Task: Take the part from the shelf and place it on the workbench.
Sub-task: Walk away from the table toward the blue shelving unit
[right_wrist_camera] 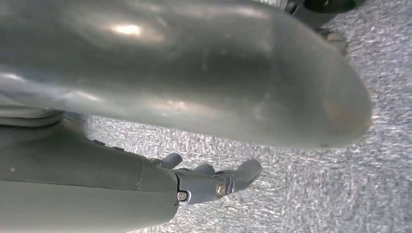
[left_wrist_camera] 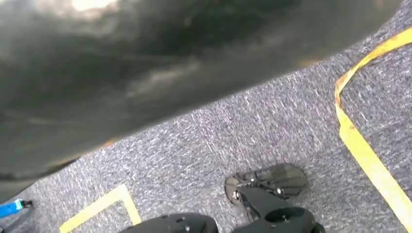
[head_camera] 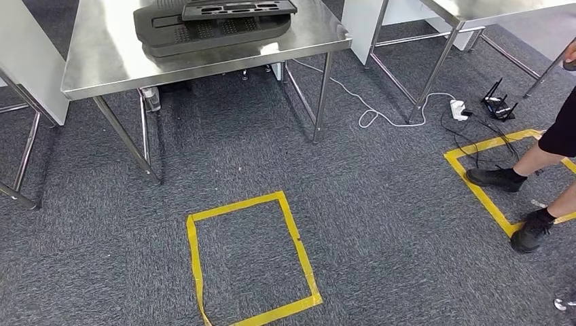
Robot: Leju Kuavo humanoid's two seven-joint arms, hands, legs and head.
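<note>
Floor: dark grey carpet (head_camera: 380, 217), whole room. Yellow tape square (head_camera: 251, 261) on carpet at centre, 2nd tape square (head_camera: 506, 180) at right w/ a person's black shoes (head_camera: 496, 178) on it. Steel table (head_camera: 95, 61) at top left, shiny top, thin legs; another steel table (head_camera: 455, 10) at top right. White cable (head_camera: 380, 112) runs btw. them to a power strip (head_camera: 459, 109).

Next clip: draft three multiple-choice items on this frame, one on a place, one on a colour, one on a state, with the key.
1. Where do the black parts lie?
A. on the steel workbench
B. on the carpet
C. inside the tape square

2. What colour is the tape square on the floor?
A. red
B. yellow
C. white

3. The tape square ahead is:
A. empty
B. holding a box
C. covered by cable

Key: A, the stacked parts rest on the tabletop; B, the tape is yellow; A, just carpet shows inside it.
</note>
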